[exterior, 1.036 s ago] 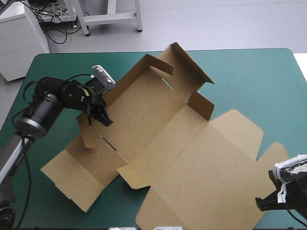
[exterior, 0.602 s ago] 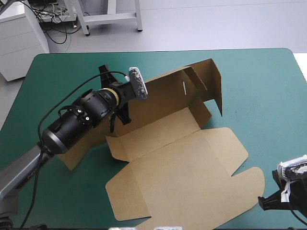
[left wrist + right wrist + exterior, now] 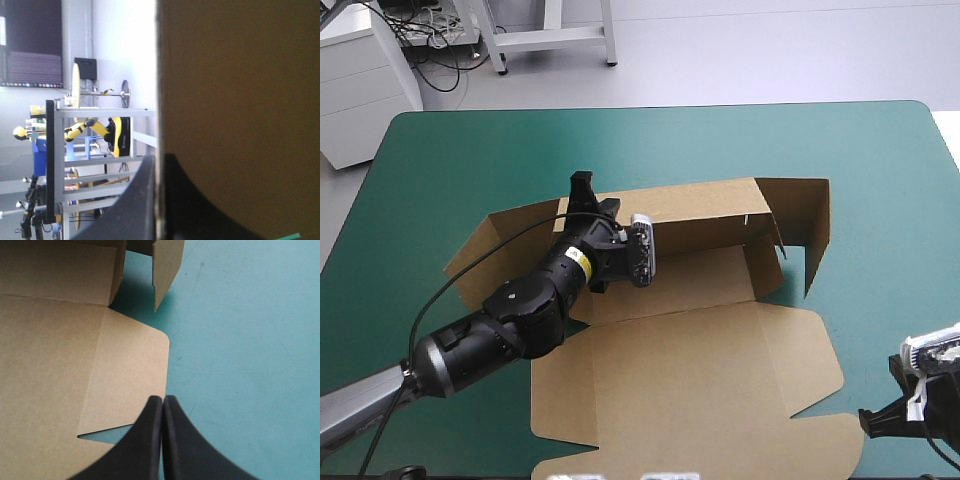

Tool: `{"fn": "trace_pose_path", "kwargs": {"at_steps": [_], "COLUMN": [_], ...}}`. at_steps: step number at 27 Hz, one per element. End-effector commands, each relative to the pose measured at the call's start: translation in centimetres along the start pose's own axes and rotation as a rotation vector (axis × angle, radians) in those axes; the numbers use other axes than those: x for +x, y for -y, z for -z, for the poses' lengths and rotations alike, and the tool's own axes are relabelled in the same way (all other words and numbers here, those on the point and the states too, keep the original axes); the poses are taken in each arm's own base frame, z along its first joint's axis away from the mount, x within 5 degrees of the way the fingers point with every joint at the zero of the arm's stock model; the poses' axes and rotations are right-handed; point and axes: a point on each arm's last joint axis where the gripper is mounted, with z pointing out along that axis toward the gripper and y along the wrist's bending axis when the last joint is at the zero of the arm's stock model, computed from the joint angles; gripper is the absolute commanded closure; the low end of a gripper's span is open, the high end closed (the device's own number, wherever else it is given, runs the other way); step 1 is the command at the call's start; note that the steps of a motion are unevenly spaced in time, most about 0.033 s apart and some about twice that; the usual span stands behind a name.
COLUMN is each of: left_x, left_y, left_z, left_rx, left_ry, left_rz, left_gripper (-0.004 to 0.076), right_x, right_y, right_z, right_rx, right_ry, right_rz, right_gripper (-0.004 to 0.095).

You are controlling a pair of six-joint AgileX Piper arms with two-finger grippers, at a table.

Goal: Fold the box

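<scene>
Brown cardboard box [image 3: 700,370] sits mid teal-green tabletop [image 3: 880,160] — back wall up, lid flat. My left claw [image 3: 158,162] pinches that wall; right claw [image 3: 162,399] pressed together, idle by the lid corner. Side walls and tucks not yet done, I reckon.

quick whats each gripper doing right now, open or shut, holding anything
Left gripper: shut on the box, gripping its raised back wall.
Right gripper: shut, holding nothing.
</scene>
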Motion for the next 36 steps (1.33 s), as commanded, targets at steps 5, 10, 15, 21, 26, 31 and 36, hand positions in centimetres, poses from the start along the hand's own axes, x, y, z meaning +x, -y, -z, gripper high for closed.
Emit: {"fn": "trace_pose_path", "kwargs": {"at_steps": [5,10,15,21,26,31,36], "left_x": [1.2,1.2,0.7,1.4,1.4,1.6,1.8], "left_y": [0.5,0.7,1.5,3.3,3.4,3.3,3.2], "left_z": [2.6,2.4,1.9,1.4,1.4,1.4,1.4], "left_rx": [-0.116,-0.113,-0.084,-0.034,-0.028,-0.036,-0.044], "left_ry": [0.097,0.093,0.127,0.100,0.100,0.080,0.061], "left_rz": [-0.013,0.014,-0.019,-0.020,0.035,0.037,0.056], "left_gripper": [0.0756,0.0756,0.0756,0.0756,0.0756,0.0756,0.0756], "right_x": [-1.2,-1.2,-1.2,-1.5,-2.8,-5.5,-8.5], "right_y": [0.2,0.2,0.2,0.2,0.3,0.9,1.5], "right_z": [0.6,0.6,0.6,0.6,1.6,3.0,3.6], "right_rx": [0.013,0.013,0.013,0.012,0.012,0.054,0.114], "right_ry": [0.083,0.084,0.084,0.110,0.158,0.202,0.225], "right_rz": [-0.026,-0.029,-0.031,-0.033,-0.037,-0.024,-0.005], "right_gripper": [0.0931,0.0931,0.0931,0.0929,0.0829,0.0447,0.0136]}}
